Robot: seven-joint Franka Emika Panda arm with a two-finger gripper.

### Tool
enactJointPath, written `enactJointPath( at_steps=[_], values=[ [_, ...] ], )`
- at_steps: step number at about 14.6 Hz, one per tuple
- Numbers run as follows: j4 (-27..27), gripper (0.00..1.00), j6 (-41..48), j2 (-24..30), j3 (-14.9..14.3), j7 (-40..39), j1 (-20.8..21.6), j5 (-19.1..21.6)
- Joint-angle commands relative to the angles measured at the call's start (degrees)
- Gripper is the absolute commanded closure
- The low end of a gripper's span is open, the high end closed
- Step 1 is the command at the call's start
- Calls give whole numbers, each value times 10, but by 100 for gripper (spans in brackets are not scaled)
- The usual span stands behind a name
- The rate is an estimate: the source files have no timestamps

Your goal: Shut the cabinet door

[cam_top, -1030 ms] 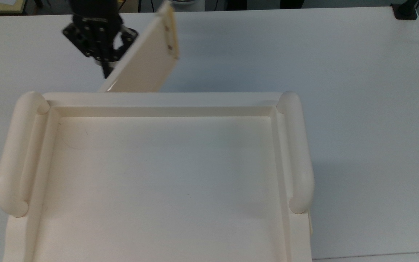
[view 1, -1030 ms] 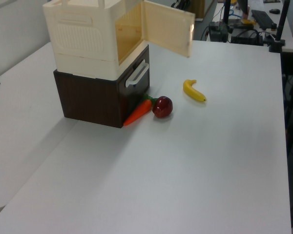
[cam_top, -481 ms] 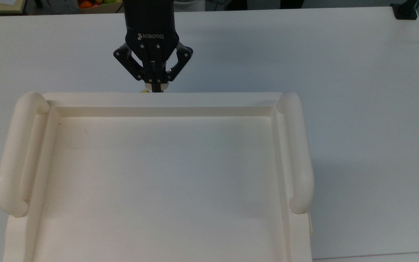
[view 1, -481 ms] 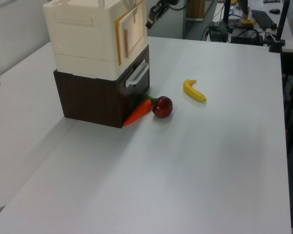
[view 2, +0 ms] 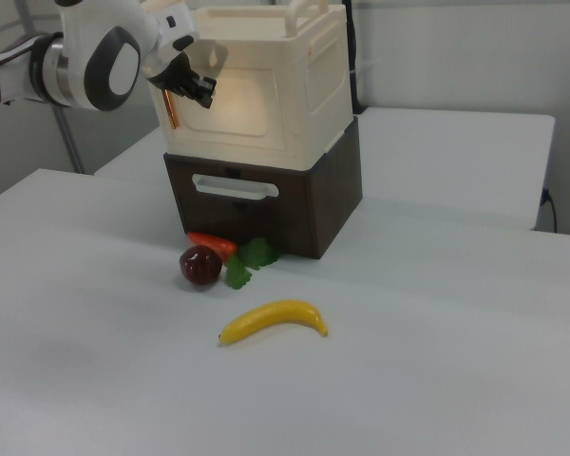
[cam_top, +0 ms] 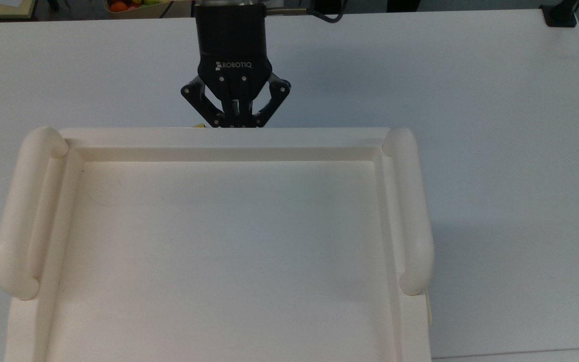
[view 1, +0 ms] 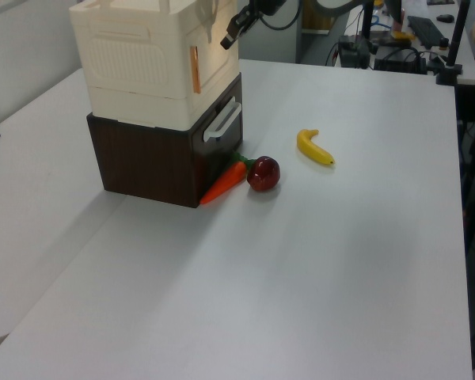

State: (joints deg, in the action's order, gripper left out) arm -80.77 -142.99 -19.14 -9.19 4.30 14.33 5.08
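Now, door status: cabinet door (view 2: 230, 106) sits nearly flush in the front of the cabinet (cam_top: 229, 236).
Jaws: gripper (cam_top: 235, 122) with its jaws clenched on nothing, tips at the door face.
Key relation: door lies straight ahead of the jaws; panel upright.
Judgement: only a final press remains.
Count: one banana (view 2: 274, 320), one apple (view 2: 200, 265), one carrot (view 1: 223, 184), on the worktop (view 1: 340, 261) below the jaws.
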Motion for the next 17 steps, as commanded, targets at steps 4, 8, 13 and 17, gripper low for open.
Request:
enactJointPath(
  at_steps=[4,8,13,17],
  values=[
    [-54,100,-13,27,2,4,7,1],
    [-91,100,112,67,1,-1,-1,-27],
    [-91,100,314,98,2,-10,-8,-66],
    [-97,100,456,150,37,-82,-59,-65]
  ],
)
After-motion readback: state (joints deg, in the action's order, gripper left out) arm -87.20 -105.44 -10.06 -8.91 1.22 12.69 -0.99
